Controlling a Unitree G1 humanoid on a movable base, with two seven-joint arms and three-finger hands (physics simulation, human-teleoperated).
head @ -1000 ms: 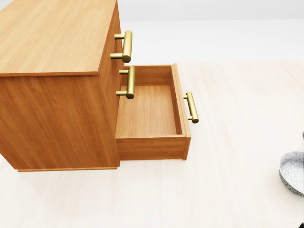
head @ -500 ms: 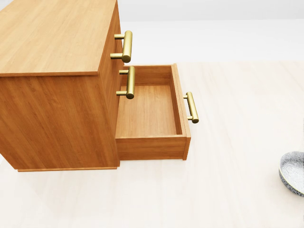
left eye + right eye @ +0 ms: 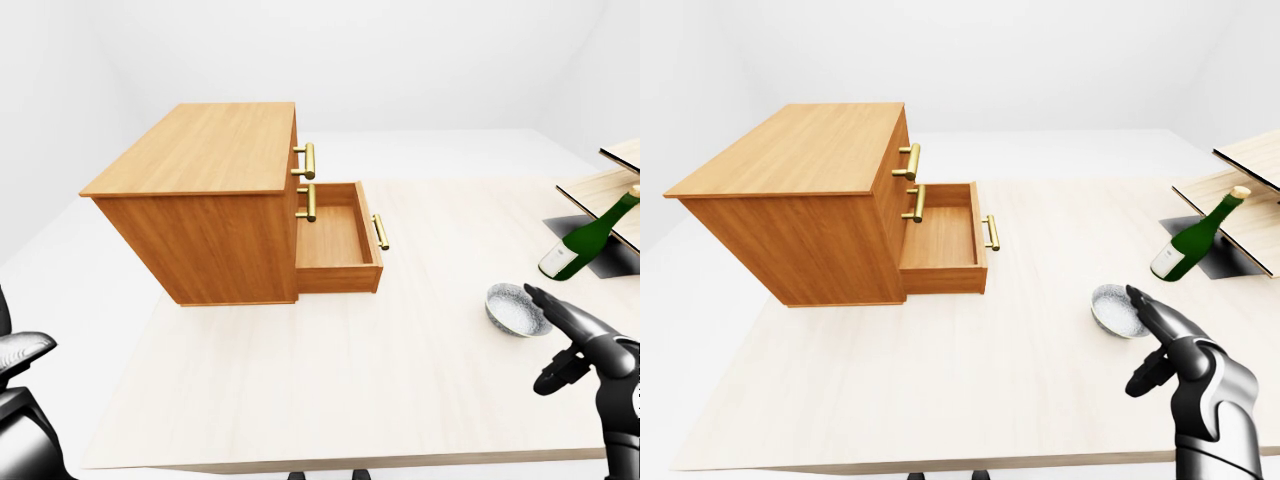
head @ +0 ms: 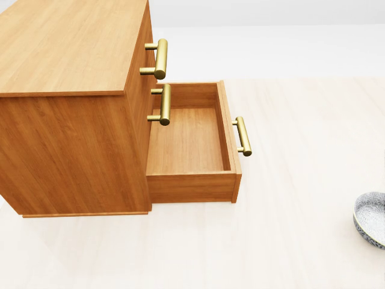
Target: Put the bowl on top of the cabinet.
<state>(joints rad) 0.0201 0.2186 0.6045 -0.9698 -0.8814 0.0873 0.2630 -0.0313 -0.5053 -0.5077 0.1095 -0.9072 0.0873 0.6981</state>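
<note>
While the right robot hand (image 3: pixel 1170 345) stands released, fingers extended and thumb spread, the bowl (image 3: pixel 1118 310) lies on the surface (image 3: pixel 940 380) just beyond its fingertips, toward the hand's left. I cannot tell whether a fingertip touches the rim. Nothing is grasped. The cabinet (image 3: pixel 800 200) stands well apart from this hand, far to its left across the surface, with its lowest drawer (image 3: pixel 943 240) pulled out toward the hand's side. A green bottle (image 3: pixel 1188 245) leans beyond the hand, slightly to its right. The left robot hand (image 3: pixel 20 350) shows only as a dark shape at the bottom left of the left-eye view, and I cannot tell how its fingers stand.

Step in hand, as I judge it: securing the bowl. To do it well I would lower the fingers over the rim nearest the hand, set the thumb against the outer wall, and close only once the rim sits between them, since a shallow bowl is likely to skid if pushed from one side. The carry should then rise above the cabinet's top and pass clear of the open drawer.
</note>
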